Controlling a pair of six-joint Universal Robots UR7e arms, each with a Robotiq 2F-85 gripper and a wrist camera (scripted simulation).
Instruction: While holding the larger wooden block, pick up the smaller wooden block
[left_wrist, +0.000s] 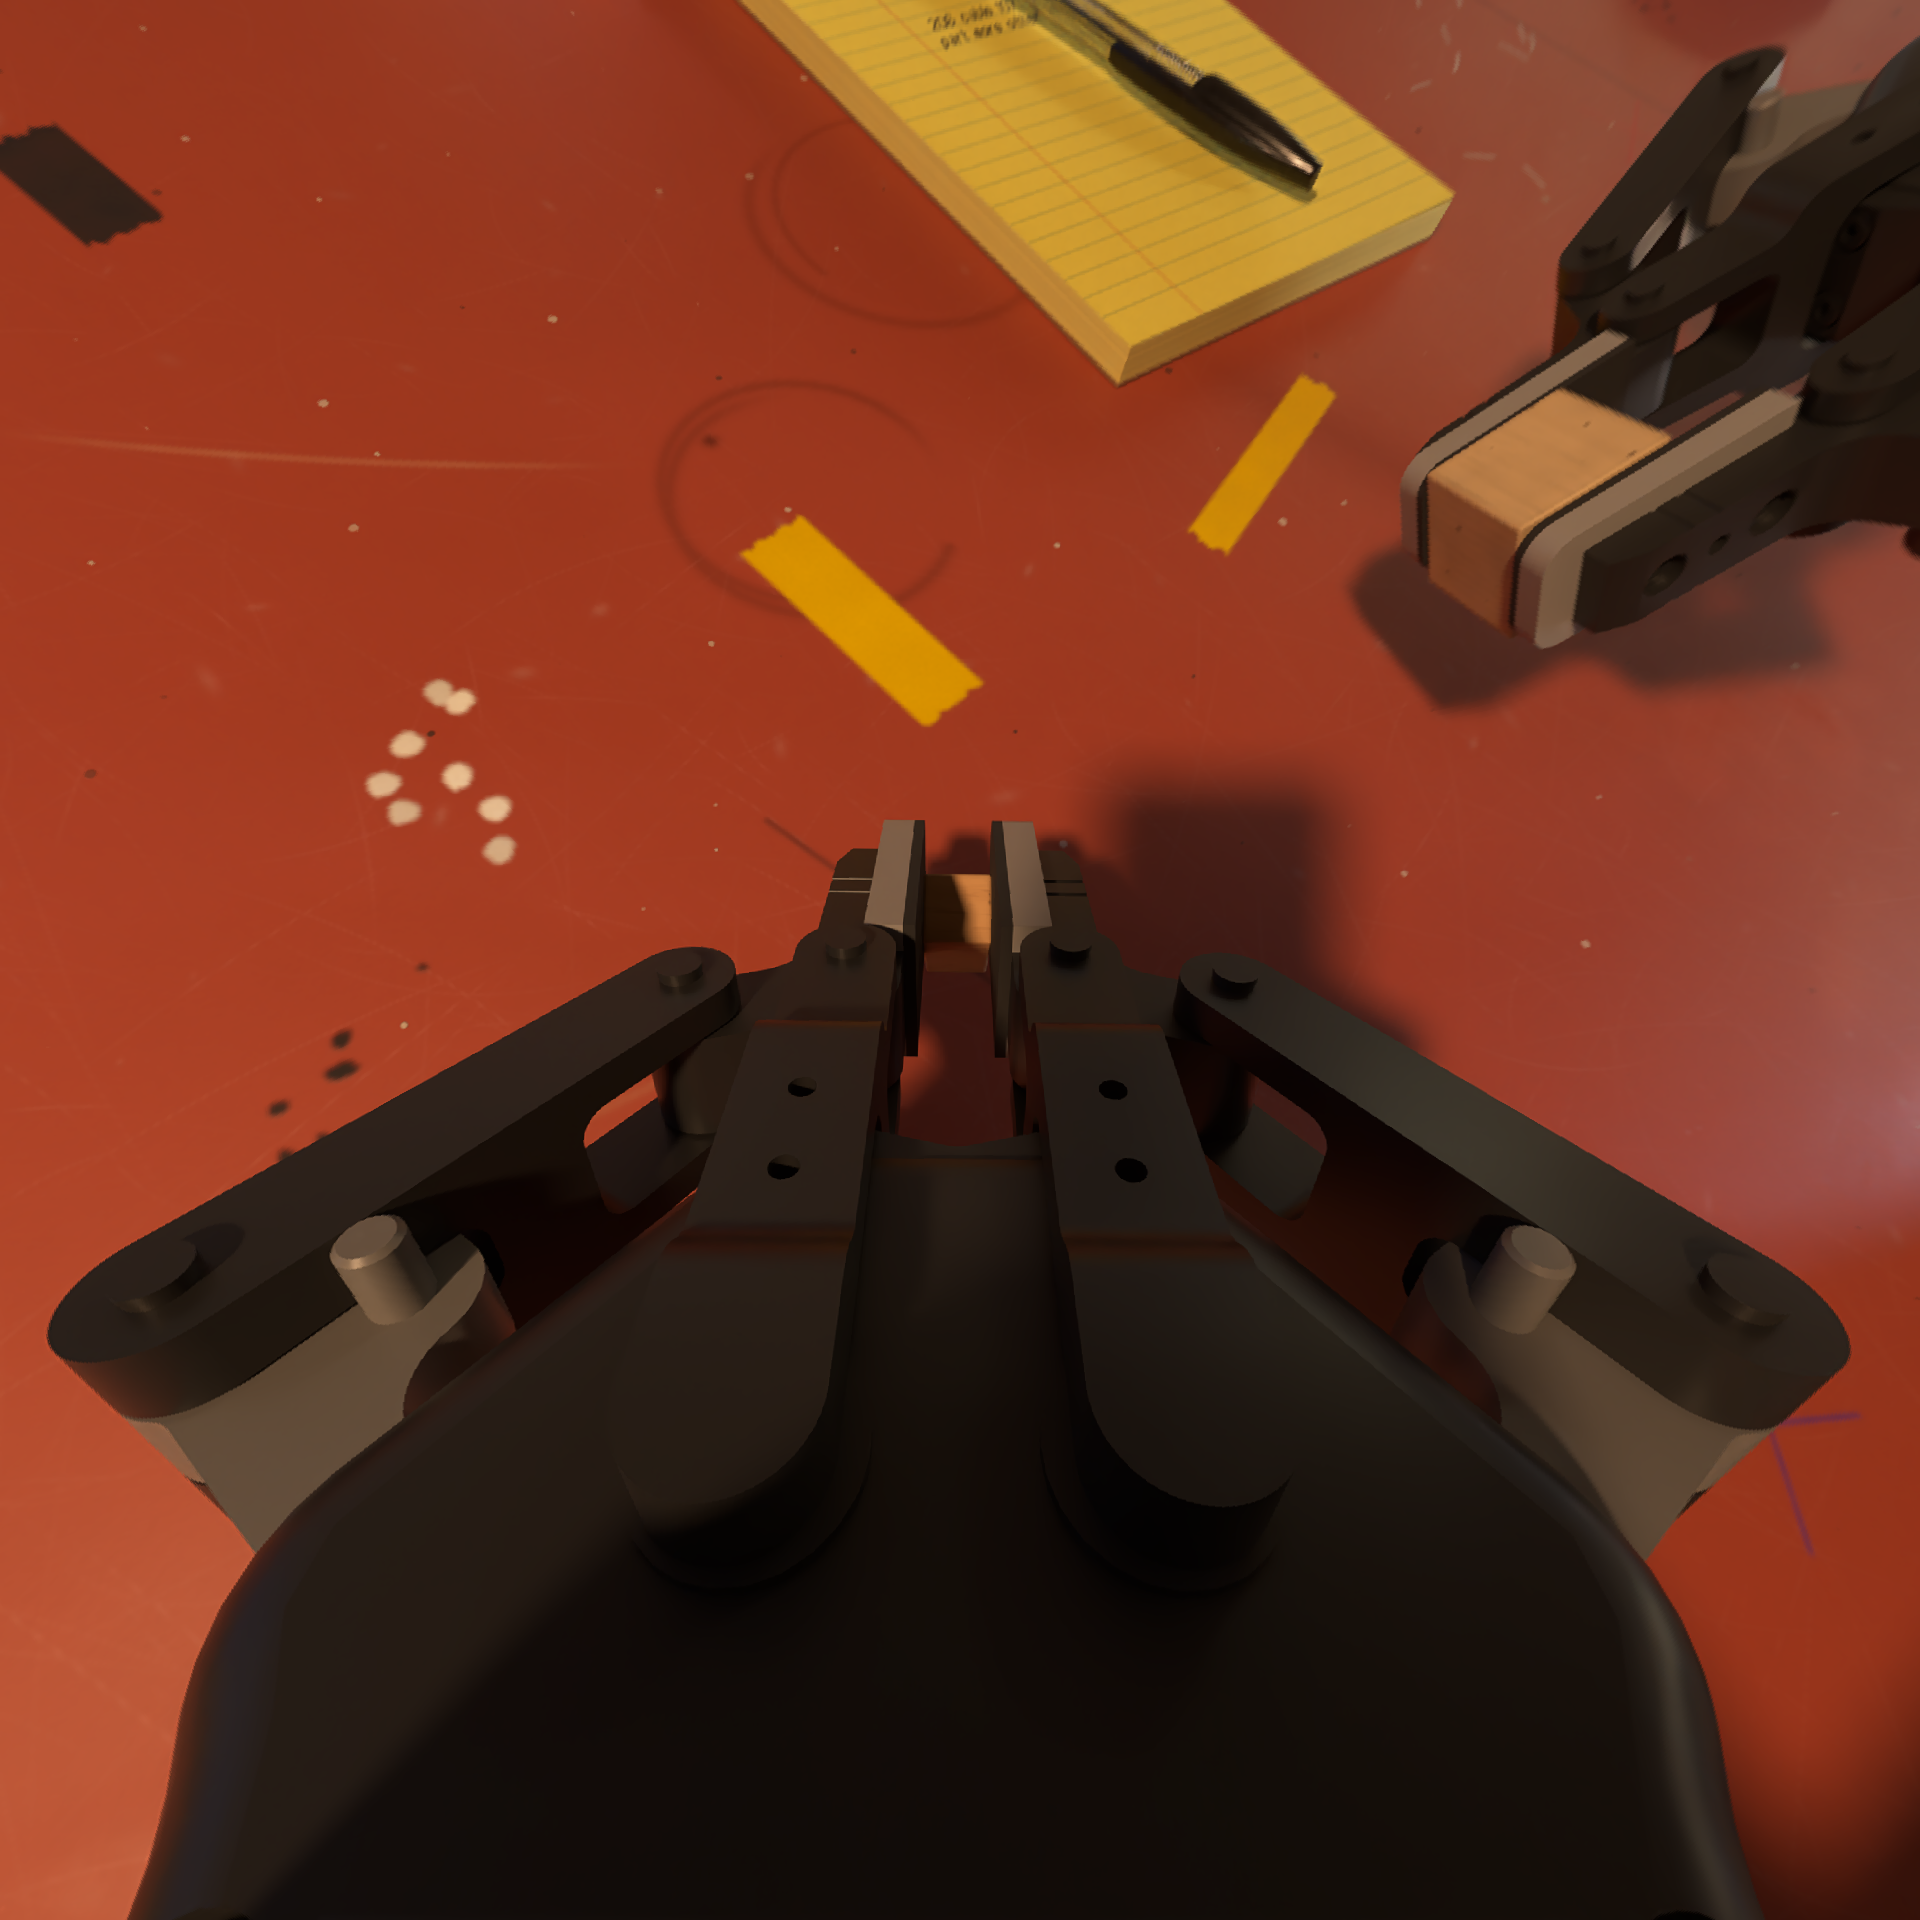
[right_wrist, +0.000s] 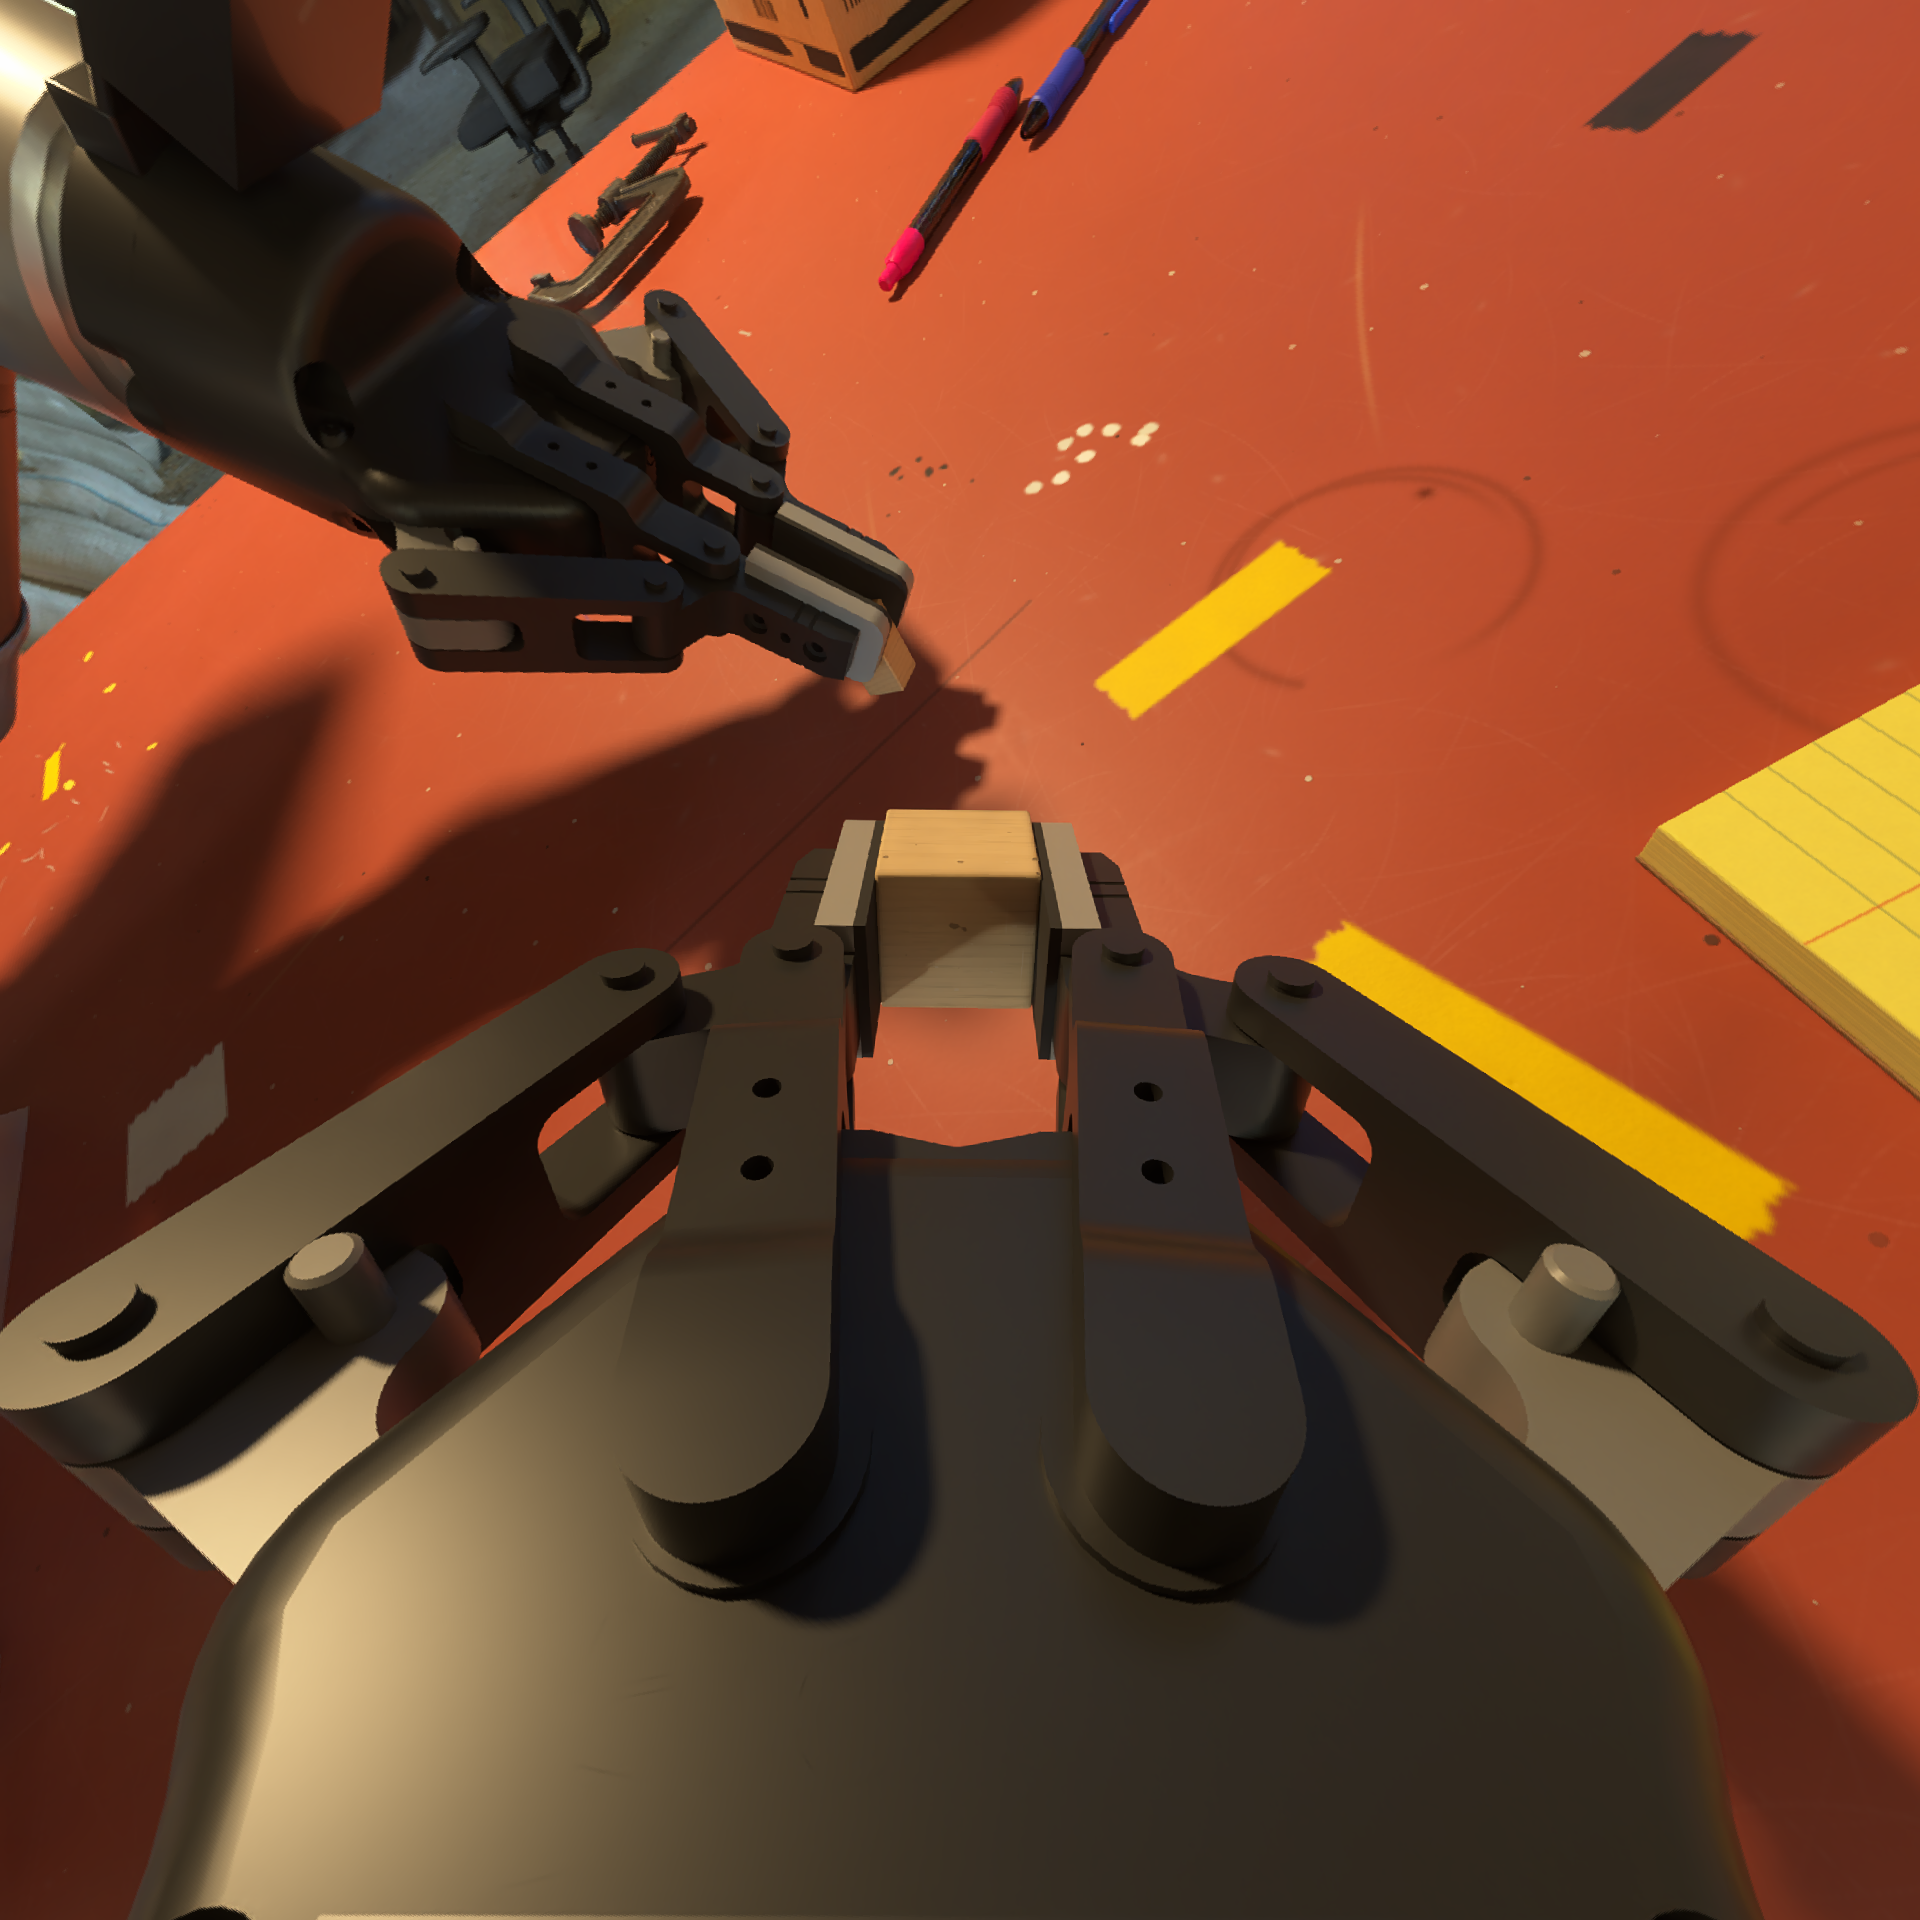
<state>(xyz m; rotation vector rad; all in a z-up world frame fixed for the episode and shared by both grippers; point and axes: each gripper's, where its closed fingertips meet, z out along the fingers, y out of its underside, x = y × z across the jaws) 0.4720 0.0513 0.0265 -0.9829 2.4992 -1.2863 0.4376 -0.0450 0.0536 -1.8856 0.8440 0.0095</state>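
My left gripper (left_wrist: 957, 868) is shut on the smaller wooden block (left_wrist: 958, 920), a small pale piece held between the pads above the red table. In the right wrist view the left gripper (right_wrist: 883, 649) shows at upper left with the smaller block (right_wrist: 896, 670) poking out of its tips, clear of the table. My right gripper (right_wrist: 958, 862) is shut on the larger wooden block (right_wrist: 957, 909), a light wood cube. It also shows in the left wrist view, where the right gripper (left_wrist: 1496, 530) holds the larger block (left_wrist: 1507, 499) above the table at upper right.
A yellow legal pad (left_wrist: 1101, 177) with a black pen (left_wrist: 1195, 88) lies at the back. Yellow tape strips (left_wrist: 860, 620) (left_wrist: 1262, 464) and a black tape piece (left_wrist: 78, 185) are stuck to the red table. Red and blue pens (right_wrist: 951, 187), a C-clamp (right_wrist: 623, 223) and a cardboard box (right_wrist: 831, 36) lie farther off.
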